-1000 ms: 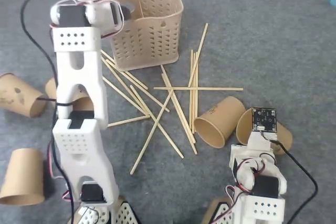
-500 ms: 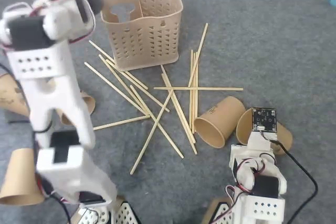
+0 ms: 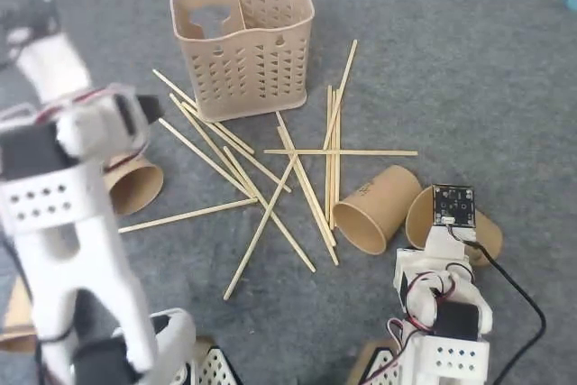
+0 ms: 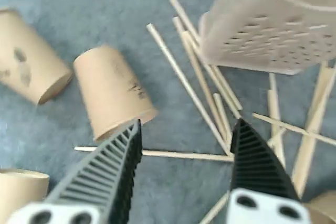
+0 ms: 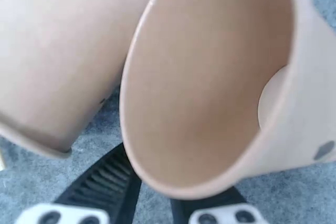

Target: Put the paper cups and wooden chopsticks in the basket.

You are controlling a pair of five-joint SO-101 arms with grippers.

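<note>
The beige slotted basket (image 3: 242,42) stands at the back, and its wall (image 4: 273,24) also appears in the left wrist view. Wooden chopsticks (image 3: 288,173) lie scattered in front of it. My left gripper (image 4: 186,137) hangs open over the left side, above a lying paper cup (image 4: 113,90) and a single chopstick (image 4: 178,155), holding nothing. Two more cups (image 4: 29,69) lie beyond. My right gripper (image 5: 153,184) is shut low at the front right. Its tips sit under the rim of a lying cup (image 5: 210,77), next to another cup (image 5: 68,51).
My left arm (image 3: 63,196) towers over the left side and hides one of the cups there and parts of the other two. The two right-hand cups (image 3: 379,209) lie side by side in front of my right arm (image 3: 442,313). Bare grey carpet spreads to the back right.
My left arm has swung away from the basket, leftward and toward the front, and now hangs over the left cups. The right arm, cups and chopsticks have not moved.
</note>
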